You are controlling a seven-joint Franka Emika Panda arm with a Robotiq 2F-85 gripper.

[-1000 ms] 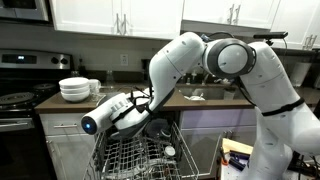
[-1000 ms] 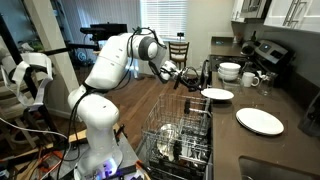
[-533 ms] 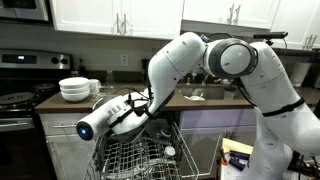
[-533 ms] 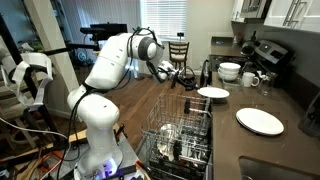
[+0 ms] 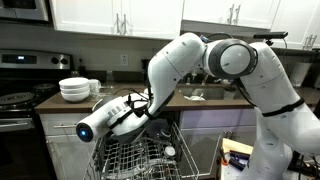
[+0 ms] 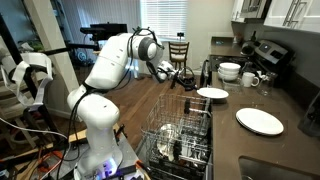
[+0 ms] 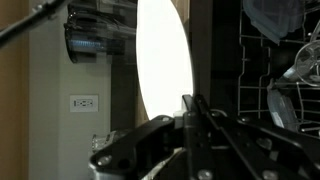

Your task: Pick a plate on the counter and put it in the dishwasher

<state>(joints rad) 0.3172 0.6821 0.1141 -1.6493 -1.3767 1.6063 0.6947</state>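
Now that the plate has drifted a little sideways compared with a second ago, with hardly any change in height, I judge it free of the counter. It sits at the counter's edge, above the far end of the dishwasher rack. My jaws stay clamped on its rim, as the wrist view shows. The pick looks done; tilting and lowering it between the prongs remains.
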